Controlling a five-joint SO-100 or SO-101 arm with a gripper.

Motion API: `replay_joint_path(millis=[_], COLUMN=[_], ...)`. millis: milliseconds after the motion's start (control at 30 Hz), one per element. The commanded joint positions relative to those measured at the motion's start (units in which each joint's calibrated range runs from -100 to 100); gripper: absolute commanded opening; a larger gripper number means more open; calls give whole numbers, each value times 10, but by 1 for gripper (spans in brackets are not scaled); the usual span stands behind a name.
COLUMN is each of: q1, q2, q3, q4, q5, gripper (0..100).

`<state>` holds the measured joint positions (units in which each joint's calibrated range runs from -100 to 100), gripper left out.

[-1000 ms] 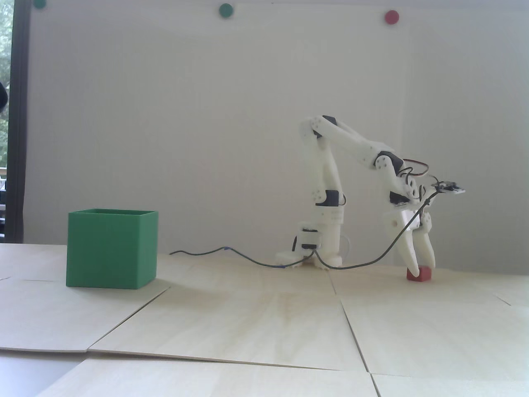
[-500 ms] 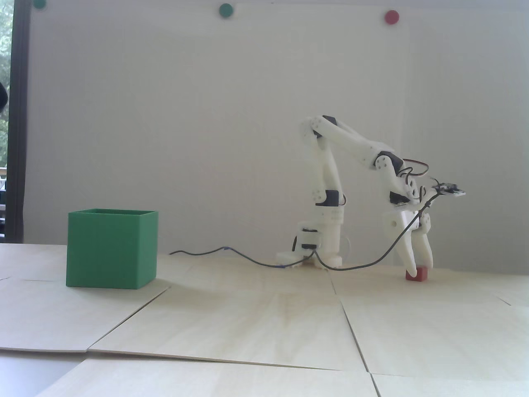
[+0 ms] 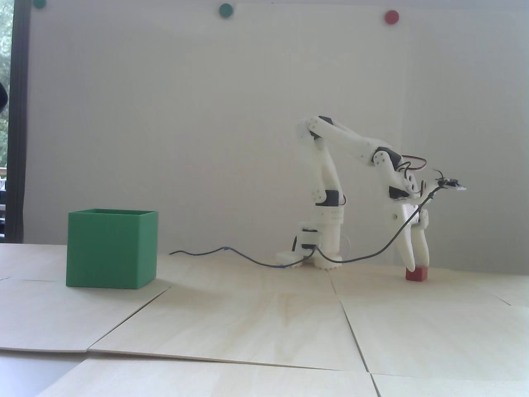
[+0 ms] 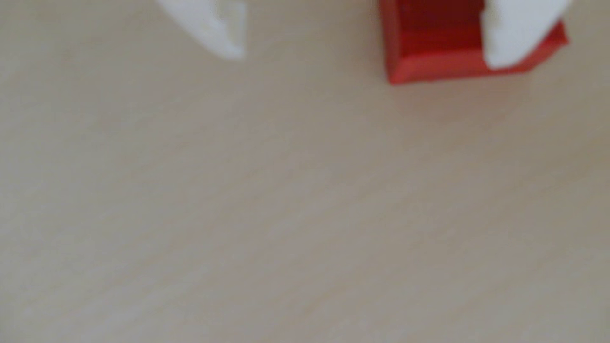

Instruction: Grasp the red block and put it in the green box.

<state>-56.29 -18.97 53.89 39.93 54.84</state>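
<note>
From my remote desk: my gripper (image 4: 366, 61) hangs part open over the red block (image 4: 435, 49), one fingertip (image 4: 515, 36) on the block's top, the other well clear, holding nothing; the block (image 3: 415, 273) sits on the wooden table (image 3: 264, 314), far right of the green box (image 3: 111, 248).

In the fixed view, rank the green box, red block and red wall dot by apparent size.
1. green box, by far the largest.
2. red block.
3. red wall dot: smaller, and farther away.
</note>
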Motion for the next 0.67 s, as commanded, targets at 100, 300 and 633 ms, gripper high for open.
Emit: replay_joint_path(millis=[100, 300, 633], q1=[-18, -53, -55], q2=[-37, -37, -37], q3=[-7, -10, -7], q4=[7, 10, 12], q5=[6, 4, 4], gripper=[26, 26, 26])
